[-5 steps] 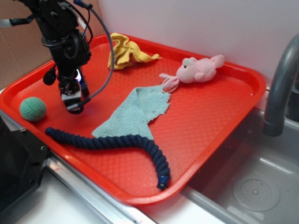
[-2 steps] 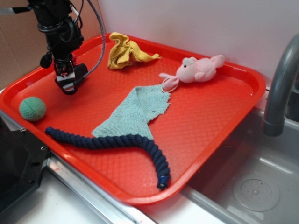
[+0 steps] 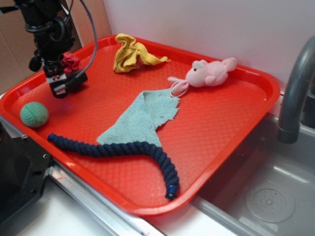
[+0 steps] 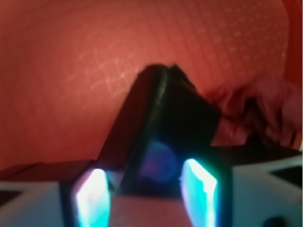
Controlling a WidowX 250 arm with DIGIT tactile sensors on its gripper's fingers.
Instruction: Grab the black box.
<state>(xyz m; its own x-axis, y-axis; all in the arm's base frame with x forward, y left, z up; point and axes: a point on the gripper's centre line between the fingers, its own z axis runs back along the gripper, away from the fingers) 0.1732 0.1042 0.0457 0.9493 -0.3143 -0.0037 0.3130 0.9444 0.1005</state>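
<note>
The black box sits tilted between my two lit fingers in the wrist view, and the gripper is closing on it. From the exterior view the gripper hangs over the far left part of the red tray. One end of the black box sticks out to its right, just above the tray floor. A small dark red cloth wad lies right behind the gripper and shows at the right of the wrist view as the wad.
A green knitted ball lies near the tray's left rim in front of the gripper. A dark blue rope, a teal cloth, a yellow cloth and a pink plush toy are spread over the tray. A grey faucet and sink stand to the right.
The gripper has moved left and toward the back of the tray. The dark red wad, hidden before, now shows behind it.
</note>
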